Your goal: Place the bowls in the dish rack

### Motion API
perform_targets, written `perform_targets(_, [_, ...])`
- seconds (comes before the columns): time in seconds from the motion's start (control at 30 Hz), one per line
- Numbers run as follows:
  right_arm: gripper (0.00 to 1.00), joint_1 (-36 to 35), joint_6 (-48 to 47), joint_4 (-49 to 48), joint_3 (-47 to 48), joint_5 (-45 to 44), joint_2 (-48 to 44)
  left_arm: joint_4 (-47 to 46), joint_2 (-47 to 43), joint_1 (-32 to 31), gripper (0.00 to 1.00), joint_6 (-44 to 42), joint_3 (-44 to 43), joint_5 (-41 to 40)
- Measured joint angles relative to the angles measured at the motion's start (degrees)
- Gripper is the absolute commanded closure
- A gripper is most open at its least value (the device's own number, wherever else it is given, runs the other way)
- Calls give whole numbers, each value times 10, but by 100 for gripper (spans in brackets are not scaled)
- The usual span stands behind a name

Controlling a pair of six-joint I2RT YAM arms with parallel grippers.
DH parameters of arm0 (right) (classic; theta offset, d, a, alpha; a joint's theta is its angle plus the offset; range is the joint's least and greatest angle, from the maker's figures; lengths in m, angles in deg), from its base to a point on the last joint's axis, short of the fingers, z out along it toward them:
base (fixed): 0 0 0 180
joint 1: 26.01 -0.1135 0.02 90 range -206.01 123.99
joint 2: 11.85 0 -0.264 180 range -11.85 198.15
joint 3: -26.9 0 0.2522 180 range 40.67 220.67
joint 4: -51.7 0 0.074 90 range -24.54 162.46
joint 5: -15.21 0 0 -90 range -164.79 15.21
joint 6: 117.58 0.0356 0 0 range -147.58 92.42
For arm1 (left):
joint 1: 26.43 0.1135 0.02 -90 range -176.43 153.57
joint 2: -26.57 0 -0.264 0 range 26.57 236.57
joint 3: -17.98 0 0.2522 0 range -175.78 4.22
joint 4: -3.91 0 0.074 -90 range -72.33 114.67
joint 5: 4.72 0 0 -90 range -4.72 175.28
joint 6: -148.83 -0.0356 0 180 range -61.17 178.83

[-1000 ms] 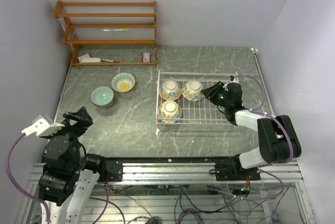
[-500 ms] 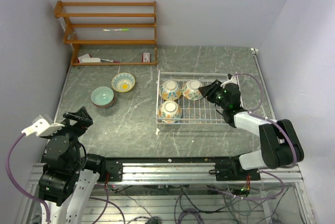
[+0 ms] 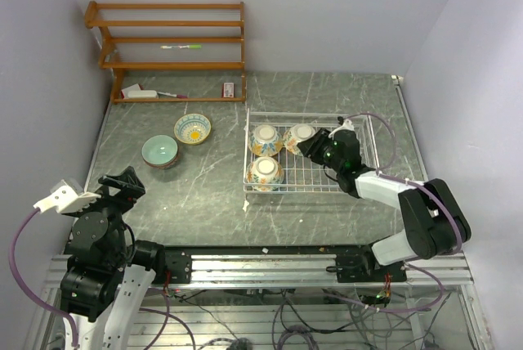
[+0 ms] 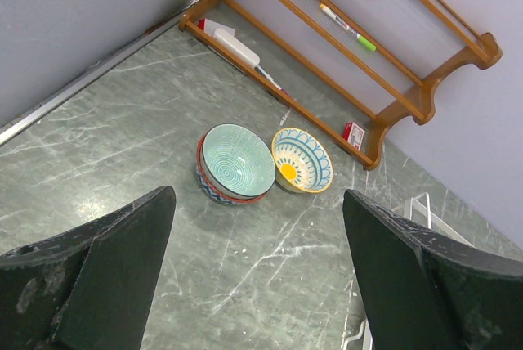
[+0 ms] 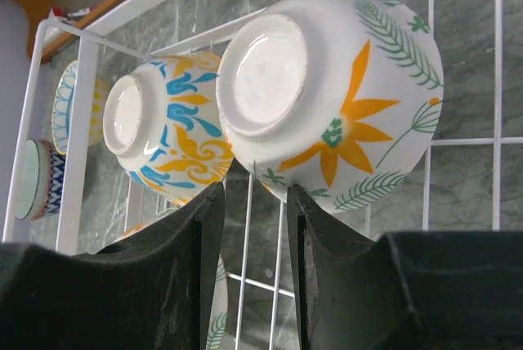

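Note:
Three patterned bowls stand upside down in the white wire dish rack [image 3: 359, 182]: a blue-and-yellow one [image 3: 266, 139], an orange-flower one [image 3: 299, 136] and a third [image 3: 265, 172]. My right gripper [image 3: 313, 145] is low inside the rack. In the right wrist view that gripper [image 5: 255, 190] is open a little, with only rack wire between its fingers, its tips at the lower edges of the flower bowl [image 5: 359, 96] and the blue-and-yellow bowl [image 5: 176, 133]. Left of the rack, a pale teal bowl [image 4: 237, 160] is stacked on others beside a yellow bowl [image 4: 301, 159]. My left gripper [image 4: 257, 195] hangs open above the table.
A brown wooden shelf unit [image 3: 172, 47] stands at the back left, with a pen and small items on it. Walls close in the table on the left, back and right. The rack's right half [image 3: 343, 166] holds only my right arm.
My right gripper has slid left across the rack until its tips meet the flower bowl. The left arm has not moved.

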Motion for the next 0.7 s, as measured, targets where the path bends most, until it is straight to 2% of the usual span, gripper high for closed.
perform_targets(0.27, [63, -6, -17, 3, 27, -8, 29, 0, 0, 0, 5, 0, 0, 0])
perform_targets(0.4, [56, -20, -22, 21, 38, -29, 22, 0, 0, 0, 5, 0, 0, 0])
perform_targets(0.57, [49, -112, -51, 86, 69, -89, -32, 0, 0, 0, 5, 0, 0, 0])
perform_targets(0.7, [47, -183, -91, 124, 143, -112, -49, 0, 0, 0, 5, 0, 0, 0])
